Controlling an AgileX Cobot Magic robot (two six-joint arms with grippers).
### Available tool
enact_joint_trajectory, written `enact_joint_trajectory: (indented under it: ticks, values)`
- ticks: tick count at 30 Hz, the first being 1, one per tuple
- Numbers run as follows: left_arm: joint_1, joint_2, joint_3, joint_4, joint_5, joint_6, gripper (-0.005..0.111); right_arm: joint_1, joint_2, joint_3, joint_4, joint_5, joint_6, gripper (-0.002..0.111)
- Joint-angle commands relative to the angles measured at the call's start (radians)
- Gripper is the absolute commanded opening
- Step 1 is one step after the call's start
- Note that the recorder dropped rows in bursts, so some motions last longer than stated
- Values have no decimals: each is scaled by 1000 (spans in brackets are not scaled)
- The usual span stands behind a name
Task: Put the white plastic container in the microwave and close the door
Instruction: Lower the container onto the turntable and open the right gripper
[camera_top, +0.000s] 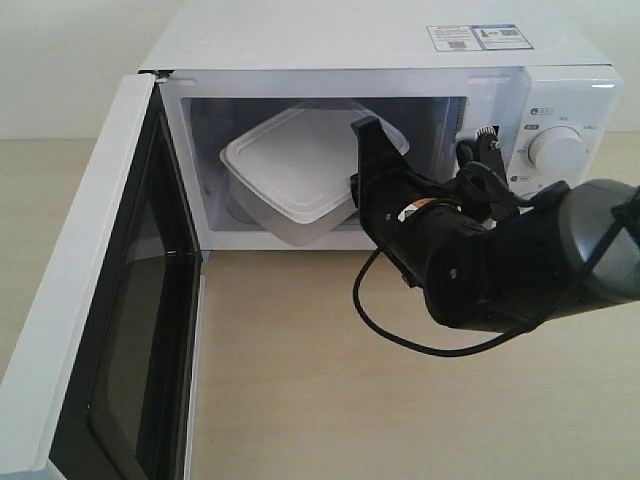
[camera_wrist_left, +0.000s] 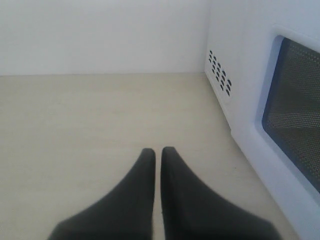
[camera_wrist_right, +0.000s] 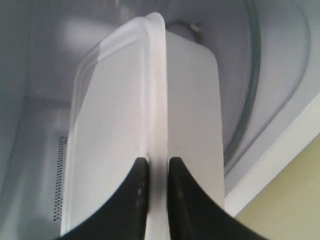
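Container: the white plastic container (camera_top: 290, 170) is sitting tilted inside the microwave (camera_top: 400, 40), lid on, with its near corner dipping towards the microwave's front sill. I cannot tell whether it is touching the glass turntable (camera_wrist_right: 250, 100).
Right end effector: the right end effector (camera_wrist_right: 156, 167) is clamping the container's lid rim edge-on, one finger on the lid side and one on the wall side.
Why held so: pinching the thin rim at the end nearest the microwave's opening is probably keeping the bulky wrist outside the microwave while the box goes in.
Left end effector: the left end effector (camera_wrist_left: 158, 155) is hovering over the table (camera_top: 320, 400), outside the microwave, fingers lying together with nothing between them.
Door: the door (camera_top: 90, 300) is standing wide open on the microwave's side opposite the dials (camera_top: 556, 150), leaving the opening free.
Edges and room: the microwave's inner walls are leaving slack on both sides of the container, and its raised far edge seems to be riding near the microwave's roof.
Step judged: levelling and releasing are coming next. The right arm and its looping cable (camera_top: 400, 335) are crossing the microwave's sill and need to clear it before the door swings.
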Motion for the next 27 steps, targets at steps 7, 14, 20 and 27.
enact_joint_trajectory:
  ticks: [7, 14, 20, 27]
  values:
    - [4, -3, 4, -5, 3, 6, 4, -1, 25, -12, 34, -54, -21, 0]
    - [4, -3, 4, -5, 3, 6, 4, -1, 25, -73, 58, -27, -100, 0]
    - [4, -3, 4, -5, 3, 6, 4, -1, 31, -86, 89, -31, -128, 0]
    - [4, -3, 4, -5, 3, 6, 4, -11, 70, -88, 91, -68, -112, 0]
